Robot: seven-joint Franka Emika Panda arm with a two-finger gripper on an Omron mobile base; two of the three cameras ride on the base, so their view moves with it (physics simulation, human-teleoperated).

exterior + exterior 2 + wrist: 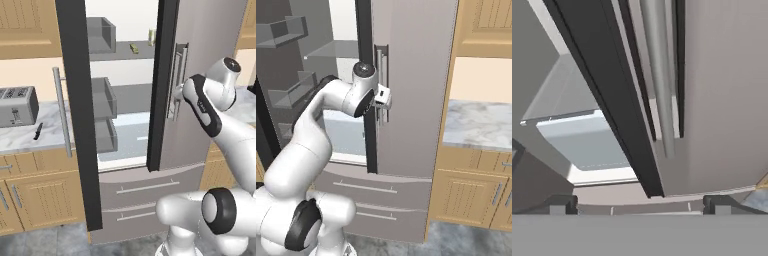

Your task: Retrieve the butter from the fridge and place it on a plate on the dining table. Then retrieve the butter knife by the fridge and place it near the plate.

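On the counter at the far left lies the butter knife (38, 131). Further right, on the upper shelf of the fridge (220, 45), we see the butter (134, 48), its long axis running about ten to four. It lies at about eleven o'clock from our gripper (637, 204), whose fingers are spread and hold nothing, beside the right door handle (659, 85).

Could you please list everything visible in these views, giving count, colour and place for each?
fridge: one, grey-silver, centre; left door swung open, right door shut.
butter: one, yellow, upper fridge shelf.
can: one, pale, same shelf, right of the butter.
butter knife: one, dark, marble counter left of the fridge.
toaster: one, silver, behind the butter knife.
cabinets: tan wood, both sides of the fridge.
gripper: one, dark fingertips, open, by the right door's handle.
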